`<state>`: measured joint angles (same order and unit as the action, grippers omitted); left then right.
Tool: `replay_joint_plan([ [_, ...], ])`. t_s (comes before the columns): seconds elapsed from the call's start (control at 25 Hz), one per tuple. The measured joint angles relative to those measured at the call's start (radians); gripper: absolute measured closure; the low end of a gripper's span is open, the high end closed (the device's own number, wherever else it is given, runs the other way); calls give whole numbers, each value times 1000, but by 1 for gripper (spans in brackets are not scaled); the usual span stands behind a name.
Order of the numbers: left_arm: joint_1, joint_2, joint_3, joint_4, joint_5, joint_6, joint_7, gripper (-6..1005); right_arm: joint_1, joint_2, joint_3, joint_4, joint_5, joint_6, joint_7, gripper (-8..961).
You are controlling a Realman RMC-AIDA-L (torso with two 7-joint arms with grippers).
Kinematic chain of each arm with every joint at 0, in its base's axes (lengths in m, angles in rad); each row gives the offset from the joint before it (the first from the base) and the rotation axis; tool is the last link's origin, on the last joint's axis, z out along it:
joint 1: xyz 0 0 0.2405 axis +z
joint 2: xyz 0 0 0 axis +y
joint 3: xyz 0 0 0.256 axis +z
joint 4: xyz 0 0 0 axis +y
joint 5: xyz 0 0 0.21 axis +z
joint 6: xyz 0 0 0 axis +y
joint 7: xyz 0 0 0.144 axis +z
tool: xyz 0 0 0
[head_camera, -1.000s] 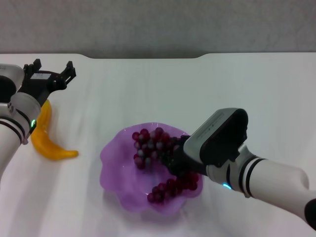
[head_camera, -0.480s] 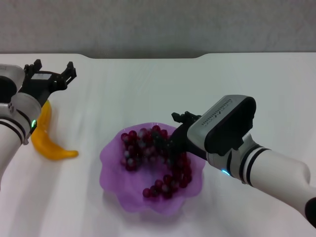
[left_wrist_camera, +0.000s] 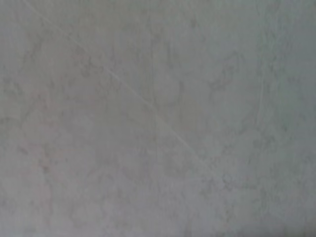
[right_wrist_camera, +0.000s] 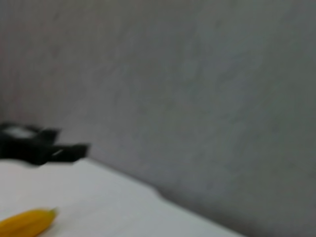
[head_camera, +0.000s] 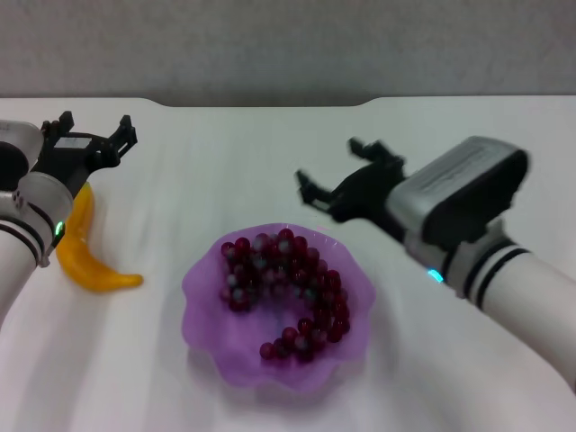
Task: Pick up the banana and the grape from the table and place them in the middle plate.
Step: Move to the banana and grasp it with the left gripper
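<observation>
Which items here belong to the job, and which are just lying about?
Job items:
banana, on the table
grape, in the middle plate
right gripper, open, above the plate
left gripper, open, over the banana's far end

Lying about:
nothing else visible

A: What does the middle plate look like, the one just below the right gripper?

B: Translucent purple plastic, glossy, with a wavy rim. The grape lying in it is a bunch of smooth dark red beads, some with a dull whitish bloom.

A: And the banana under the left gripper?

B: Glossy yellow-orange, smooth, plastic-looking.

A: The grippers themselves?

B: Matt black fingers, both pairs spread; the right one sits on a grey casing, and the arms are smooth white shells with black rings.

A: The table?

B: Plain white, smooth, matt. The wall beyond is grey and mottled.
</observation>
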<state>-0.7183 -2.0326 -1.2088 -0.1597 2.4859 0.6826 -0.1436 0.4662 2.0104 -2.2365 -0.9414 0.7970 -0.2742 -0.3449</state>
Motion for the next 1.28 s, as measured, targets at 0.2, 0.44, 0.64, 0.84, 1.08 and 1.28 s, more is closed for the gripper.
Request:
replay_joint_plan([
  [0.2,1,0,0,0,-1,0,1,170,-52,1,47,10,2,-139,4,59],
  [0.44,4,0,0,0,-1,0,1,172,-118,5,83,47,5,-355,19,60],
  [0.64,4,0,0,0,-1,0,1,173,-128,1,155,88,6,-375,101,60],
  [0.84,4,0,0,0,-1,0,1,174,-139,-1,242,134,5,-381,153,60],
  [1.08,9,1,-1,0,-2,2,1,175,-138,-1,311,230,5,-434,299,60],
  [1.28,10,1,-1,0,-2,4,1,176,-131,-2,307,286,-3,-498,365,60],
])
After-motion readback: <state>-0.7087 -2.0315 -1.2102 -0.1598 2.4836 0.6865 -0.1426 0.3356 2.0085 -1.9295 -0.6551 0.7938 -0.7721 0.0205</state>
